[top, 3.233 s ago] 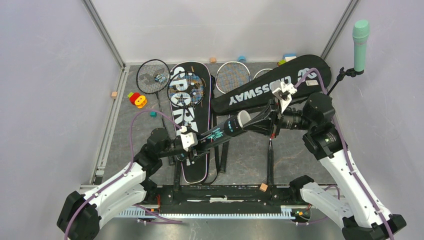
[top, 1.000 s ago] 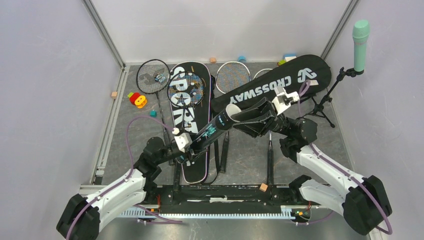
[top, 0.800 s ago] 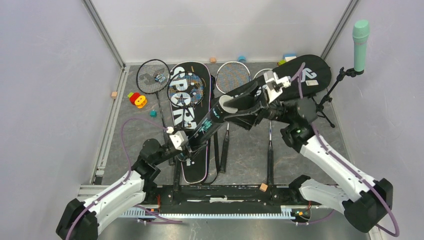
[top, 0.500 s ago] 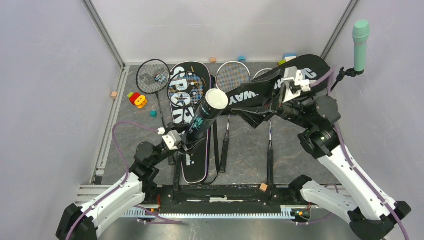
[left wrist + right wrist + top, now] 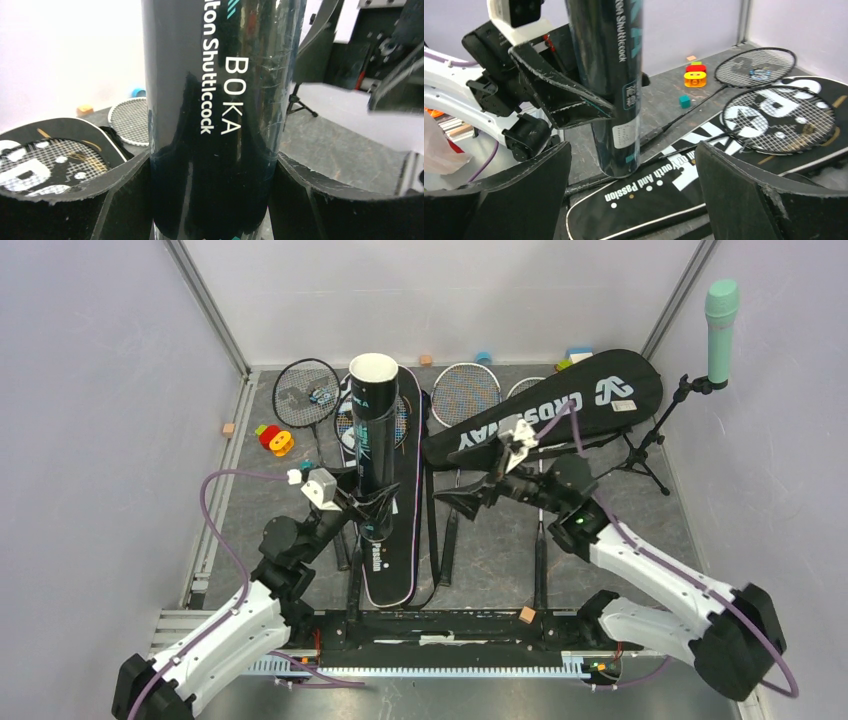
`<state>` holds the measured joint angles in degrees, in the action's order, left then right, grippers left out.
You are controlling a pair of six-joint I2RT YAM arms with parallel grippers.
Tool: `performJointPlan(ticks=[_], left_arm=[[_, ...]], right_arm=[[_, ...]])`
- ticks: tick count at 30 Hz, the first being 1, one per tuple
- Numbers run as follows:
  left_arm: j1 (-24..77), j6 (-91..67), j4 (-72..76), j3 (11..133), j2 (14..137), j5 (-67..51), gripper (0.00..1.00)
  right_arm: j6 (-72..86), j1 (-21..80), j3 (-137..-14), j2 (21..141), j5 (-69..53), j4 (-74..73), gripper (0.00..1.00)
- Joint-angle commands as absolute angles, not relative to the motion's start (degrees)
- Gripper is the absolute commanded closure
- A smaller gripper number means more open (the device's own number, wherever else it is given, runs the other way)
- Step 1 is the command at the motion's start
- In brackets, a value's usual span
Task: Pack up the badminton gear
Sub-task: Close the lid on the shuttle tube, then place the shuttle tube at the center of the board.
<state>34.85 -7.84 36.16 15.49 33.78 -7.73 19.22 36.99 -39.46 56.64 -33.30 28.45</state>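
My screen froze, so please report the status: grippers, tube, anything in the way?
Left gripper shut on tube, upright, open end up. Right gripper open, empty, facing it. Racket lies on bag nearby.

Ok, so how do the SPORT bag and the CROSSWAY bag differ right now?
The SPORT bag runs straight from the back toward the near edge, while the CROSSWAY bag lies slanted at the right rear. A racket head lies on the SPORT bag, but the CROSSWAY bag's top looks bare. Both are black with white lettering.
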Motion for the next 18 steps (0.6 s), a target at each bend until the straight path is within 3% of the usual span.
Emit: performJointPlan(ticks=[1,6,18], left_arm=[[34.89,-16.51,40.23,19.73,36.09,-9.89,0.77],[34.99,-18.98,42.43,20.99,41.44,-14.86,0.77],[35.83,-21.69,47.41,21.95,48.95,-22.02,0.76]], right_arm=[[17.43,41.87,-39.03,60.43,-28.87,44.64,0.02],[18.67,44.89,-39.79,66.51,-27.08,55.5,0.02],[16.69,49.11,-46.78,76.47,-8.52,50.69,0.02]])
